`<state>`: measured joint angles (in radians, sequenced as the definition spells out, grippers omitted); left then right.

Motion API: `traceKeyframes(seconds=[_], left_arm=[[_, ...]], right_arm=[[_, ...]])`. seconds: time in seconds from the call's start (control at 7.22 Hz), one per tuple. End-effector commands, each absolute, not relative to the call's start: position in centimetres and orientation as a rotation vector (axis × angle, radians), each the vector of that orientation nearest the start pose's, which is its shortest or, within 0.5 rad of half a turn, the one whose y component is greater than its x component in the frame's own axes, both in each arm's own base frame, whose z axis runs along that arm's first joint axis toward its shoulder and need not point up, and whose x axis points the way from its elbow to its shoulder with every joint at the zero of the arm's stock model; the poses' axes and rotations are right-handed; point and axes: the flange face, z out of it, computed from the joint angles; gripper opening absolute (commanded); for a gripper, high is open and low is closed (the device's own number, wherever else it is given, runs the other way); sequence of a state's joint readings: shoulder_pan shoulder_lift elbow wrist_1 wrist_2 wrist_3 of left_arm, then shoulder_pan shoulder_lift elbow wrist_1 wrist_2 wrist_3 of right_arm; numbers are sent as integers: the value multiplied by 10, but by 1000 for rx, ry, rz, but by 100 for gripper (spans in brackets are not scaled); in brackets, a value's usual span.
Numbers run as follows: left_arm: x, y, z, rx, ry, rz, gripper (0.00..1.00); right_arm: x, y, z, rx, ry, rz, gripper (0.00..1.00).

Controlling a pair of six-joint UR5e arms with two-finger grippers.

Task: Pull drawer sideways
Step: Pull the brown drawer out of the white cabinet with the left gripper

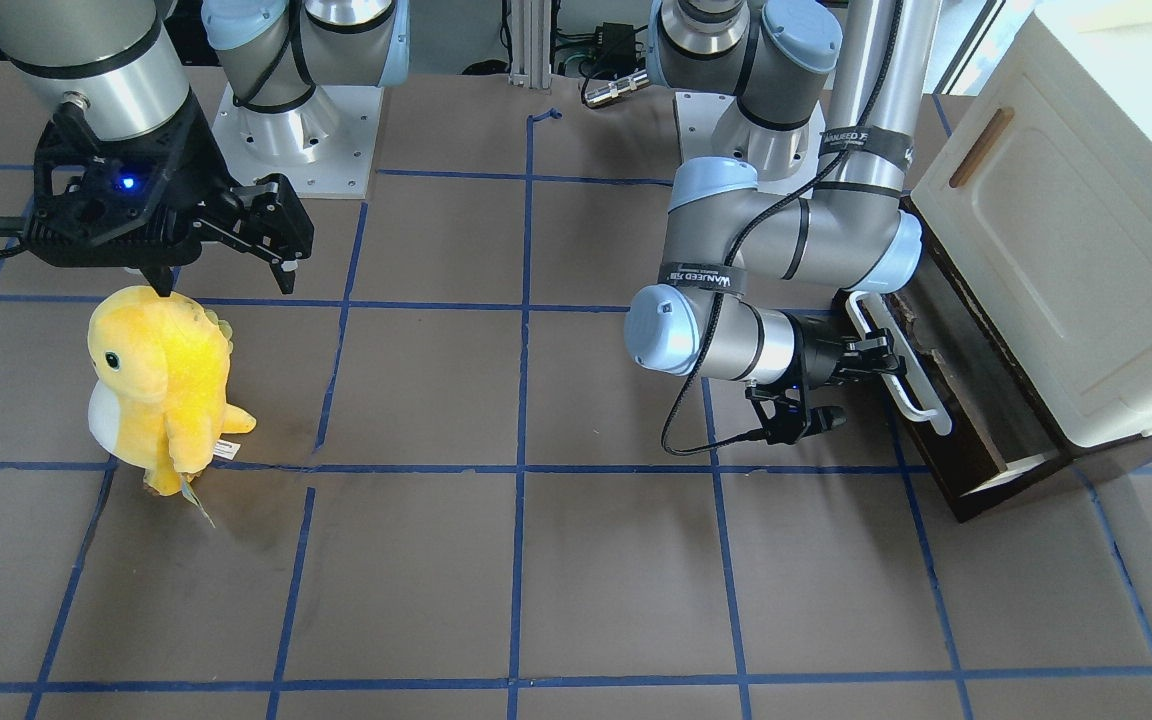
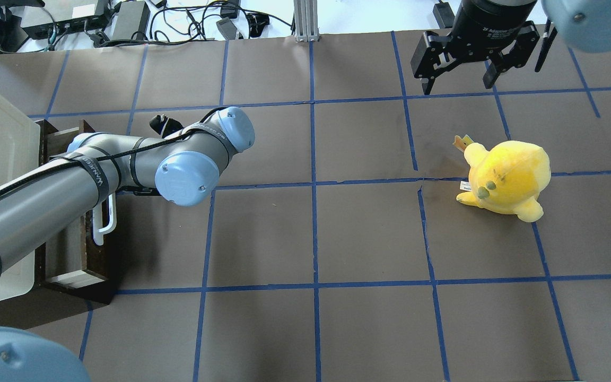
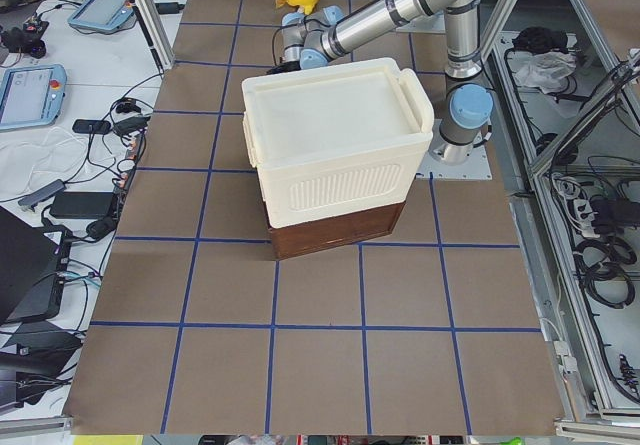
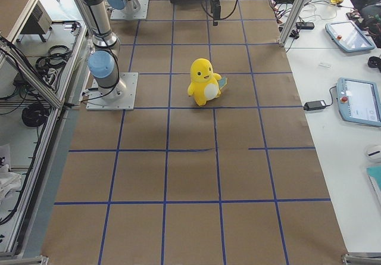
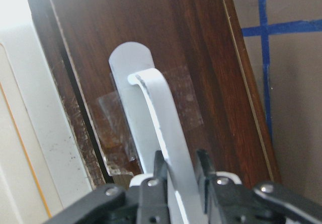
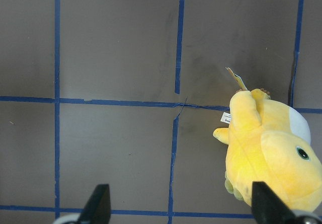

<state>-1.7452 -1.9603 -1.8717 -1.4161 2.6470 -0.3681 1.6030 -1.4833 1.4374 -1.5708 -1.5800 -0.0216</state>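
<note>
The dark brown drawer (image 1: 951,470) sits under a cream-white cabinet (image 1: 1076,250) and stands partly out, with a pale inner edge showing. Its long white bar handle (image 1: 911,385) runs along the front. My left gripper (image 1: 881,360) is shut on this handle. In the left wrist view the gripper (image 5: 181,171) has both fingers pressed against the white bar (image 5: 161,113) on the drawer front (image 5: 201,58). In the overhead view the drawer (image 2: 67,239) and handle (image 2: 105,223) show, but my arm hides the left gripper. My right gripper (image 1: 229,275) is open and empty, far from the drawer.
A yellow plush toy (image 1: 161,385) stands on the brown mat just below the right gripper (image 2: 458,85); it also shows in the overhead view (image 2: 504,178) and the right wrist view (image 6: 266,153). The cabinet has a small brown wooden handle (image 1: 981,147). Blue tape lines grid the mat.
</note>
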Motion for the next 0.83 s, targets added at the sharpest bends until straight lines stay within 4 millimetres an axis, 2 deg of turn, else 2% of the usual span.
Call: traceKeyframes(seconds=[0.0,0.14,0.69], left_arm=[[-151,-507,216,153,2000,187,16],[-158,-509,220,155,2010,174,16],[-162,-507,218,144,2039,180,16]], right_arm=[[149,-529,509,-84,3149,-73,100],[149,-529,509,-84,3149,-73,100],[149,-529,509,-84,3149,-73,100]])
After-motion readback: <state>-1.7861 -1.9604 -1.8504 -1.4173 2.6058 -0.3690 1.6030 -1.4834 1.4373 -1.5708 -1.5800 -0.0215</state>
